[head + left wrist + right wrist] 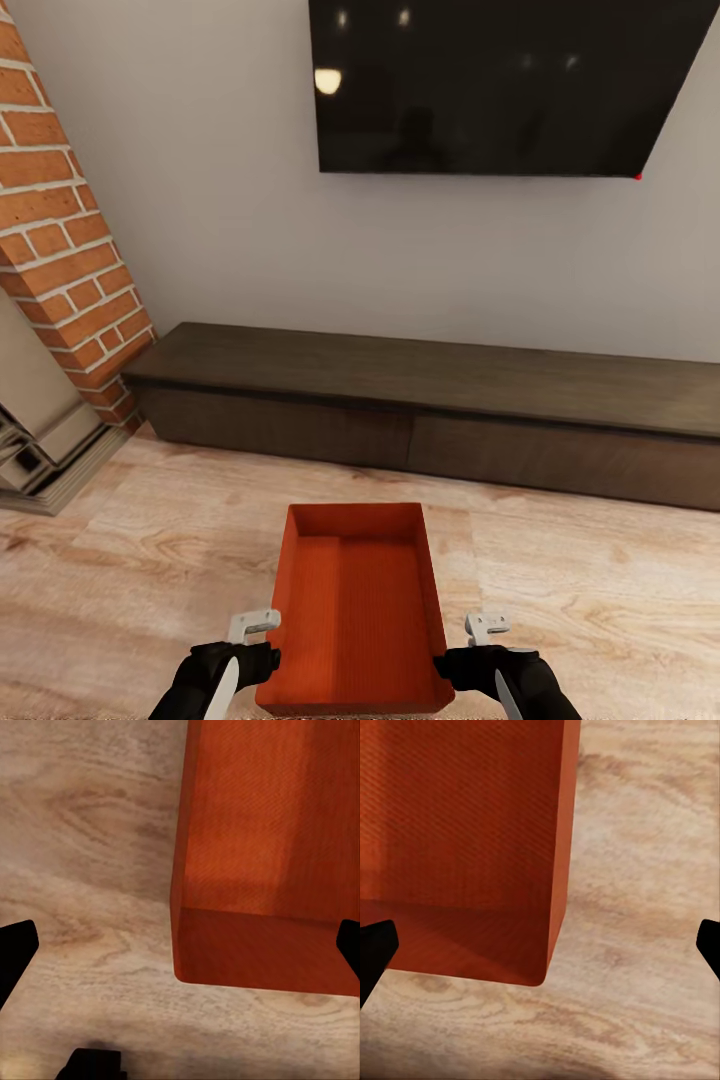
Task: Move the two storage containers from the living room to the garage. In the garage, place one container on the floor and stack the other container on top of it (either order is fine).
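One red-orange storage container lies on the light wood-plank floor of the living room, close in front of me, its open top up and nothing inside. My left gripper is at the container's near left corner and my right gripper at its near right corner. In the left wrist view the left gripper is open, its fingertips wide apart with the container wall between them. The right gripper is open the same way astride the container right wall.
A long dark low cabinet runs along the beige wall ahead, under a wall TV. A red-brick fireplace with a pale hearth stands at the left. Wood floor spreads to both sides of the container.
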Available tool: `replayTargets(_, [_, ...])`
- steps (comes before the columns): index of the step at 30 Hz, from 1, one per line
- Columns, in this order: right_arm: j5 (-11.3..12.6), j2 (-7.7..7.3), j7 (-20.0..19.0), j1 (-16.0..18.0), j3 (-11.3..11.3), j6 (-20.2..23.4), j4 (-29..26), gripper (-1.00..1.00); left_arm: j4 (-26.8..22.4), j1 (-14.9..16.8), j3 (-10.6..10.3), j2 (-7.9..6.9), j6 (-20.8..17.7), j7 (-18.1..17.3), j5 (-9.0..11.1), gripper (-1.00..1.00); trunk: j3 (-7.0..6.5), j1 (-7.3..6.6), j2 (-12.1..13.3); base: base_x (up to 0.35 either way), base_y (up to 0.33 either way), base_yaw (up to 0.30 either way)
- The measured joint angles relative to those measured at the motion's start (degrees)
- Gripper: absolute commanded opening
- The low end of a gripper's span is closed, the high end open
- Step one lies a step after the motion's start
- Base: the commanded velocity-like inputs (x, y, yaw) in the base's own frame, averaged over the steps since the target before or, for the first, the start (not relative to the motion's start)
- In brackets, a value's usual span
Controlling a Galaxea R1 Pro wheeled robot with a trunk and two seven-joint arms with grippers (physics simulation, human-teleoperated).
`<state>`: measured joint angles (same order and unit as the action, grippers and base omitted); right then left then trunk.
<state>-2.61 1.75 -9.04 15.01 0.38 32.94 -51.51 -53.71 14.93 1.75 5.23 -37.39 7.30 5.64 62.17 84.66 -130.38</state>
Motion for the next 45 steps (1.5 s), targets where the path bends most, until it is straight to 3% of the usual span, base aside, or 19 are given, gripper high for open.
replayTargets(12, [0.00,0.00,0.05,0.00,-0.05,-0.32,0.00,1.00,0.14,0.00,-0.03,0.15,-0.06,-0.04,0.00,1.00,0.26,0.00,0.00,0.000,0.000,0.000])
replayTargets(18, [0.00,0.00,0.07,0.00,-0.08,-1.80,0.00,1.00,0.17,0.00,-0.05,0.25,-0.08,-0.04,0.00,1.00,1.33,1.31,-2.39,0.000,0.000,0.000])
replayTargets(23, [0.00,0.00,0.07,0.00,-0.17,-2.17,0.00,1.00,0.03,0.00,-0.07,0.19,-0.15,-0.05,0.12,1.00,1.34,1.32,-2.41,0.000,0.000,0.000])
replayTargets(28, [0.01,0.00,0.06,0.00,-0.44,-5.71,0.07,1.00,-0.47,0.13,-0.32,0.27,-0.14,0.00,0.10,1.00,1.34,1.32,-2.41,0.000,0.000,0.000])
replayTargets(30, [0.02,0.00,0.06,0.00,-0.50,-6.84,0.50,1.00,-1.45,0.57,-0.97,0.27,-0.19,0.03,-0.23,1.00,1.34,1.32,-2.41,0.000,0.000,0.000])
replayTargets(35, [0.05,0.00,0.05,0.00,-0.51,-7.59,1.17,1.00,-2.13,1.51,-3.35,0.85,-0.27,0.10,-5.35,1.00,1.34,1.32,-2.41,0.000,0.000,0.000])
replayTargets(37, [0.06,0.00,0.05,0.00,-0.52,-7.63,1.22,1.00,-2.05,1.63,-3.55,1.32,-0.28,0.10,-6.24,1.00,1.34,1.32,-2.41,0.000,0.000,0.000])
replayTargets(45, [0.07,0.00,0.21,0.00,-0.60,-7.66,1.32,1.00,-1.08,1.75,-3.75,2.04,-0.22,-0.20,-6.97,1.00,1.34,1.32,-2.41,0.000,0.000,0.000])
